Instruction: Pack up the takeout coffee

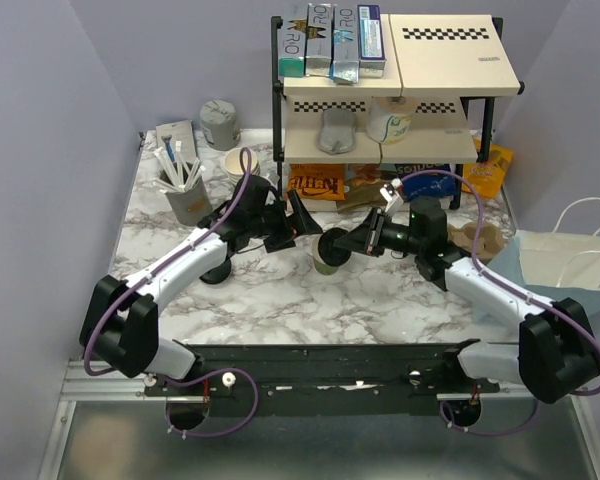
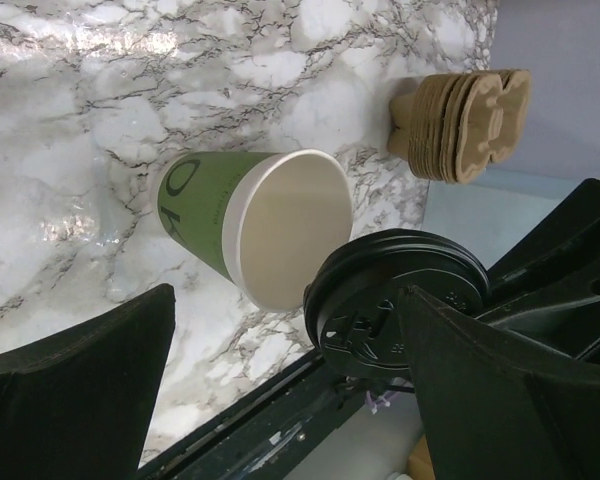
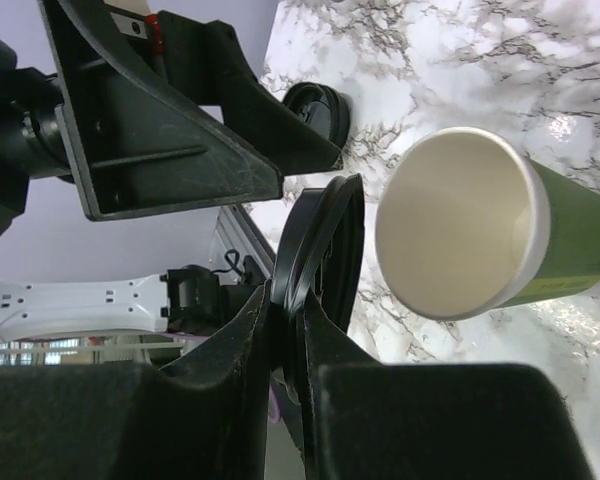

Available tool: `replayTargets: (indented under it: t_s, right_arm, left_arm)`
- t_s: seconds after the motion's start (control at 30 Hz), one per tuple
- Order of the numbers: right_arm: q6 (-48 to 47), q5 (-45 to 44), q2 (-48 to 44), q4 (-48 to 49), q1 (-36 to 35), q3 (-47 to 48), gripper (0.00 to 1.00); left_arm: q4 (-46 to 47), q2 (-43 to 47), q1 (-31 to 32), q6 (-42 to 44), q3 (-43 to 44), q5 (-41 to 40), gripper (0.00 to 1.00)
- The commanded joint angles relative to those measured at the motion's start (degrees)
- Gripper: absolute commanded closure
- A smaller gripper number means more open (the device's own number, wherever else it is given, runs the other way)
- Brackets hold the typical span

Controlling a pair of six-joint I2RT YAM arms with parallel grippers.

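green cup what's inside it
Wrist views show the cup bare and cream inside, no drink. From above, the black lid in the right gripper partly hides its mouth.

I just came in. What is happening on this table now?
The right gripper pinches a black lid by its rim and holds it just beside the open paper cup, which stands on the marble table. The left gripper is open close by, holding nothing. The cup has no lid on yet, so packing is not done.
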State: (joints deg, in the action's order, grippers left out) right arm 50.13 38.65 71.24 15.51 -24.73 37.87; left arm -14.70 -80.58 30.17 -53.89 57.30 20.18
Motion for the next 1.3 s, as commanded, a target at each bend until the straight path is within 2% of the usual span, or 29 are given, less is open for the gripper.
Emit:
replayTargets:
  t_s: [0.0, 0.33, 0.4, 0.8, 0.97, 1.27]
  right_arm:
    - [0.2, -0.6, 1.7, 2.2, 1.1, 1.1, 0.78]
    - [3.5, 0.5, 6.5, 8.4, 2.6, -0.2, 0.77]
    - [4.4, 0.9, 6.9, 10.7, 2.9, -0.6, 0.74]
    - [4.1, 1.2, 7.6, 10.3, 3.3, -2.4, 0.71]
    - [2.8, -0.1, 7.5, 10.1, 3.4, -2.4, 0.64]
    - [1.3, -0.8, 8.9, 7.1, 3.5, -1.2, 0.64]
  left_arm:
    - [1.9, -1.1, 0.7, 0.8, 1.9, 1.2, 0.01]
    - [3.4, -4.3, 1.3, 1.2, 2.6, 6.2, 0.01]
    - [3.0, -5.0, 1.6, 1.6, 3.3, 6.5, 0.01]
    - [-1.5, -7.2, 2.0, 4.1, 5.5, 5.4, 0.01]
    - [-2.3, -7.2, 2.2, 5.2, 5.4, 5.0, 0.01]
    - [-2.6, -8.6, 2.4, 5.4, 6.0, 5.0, 0.01]
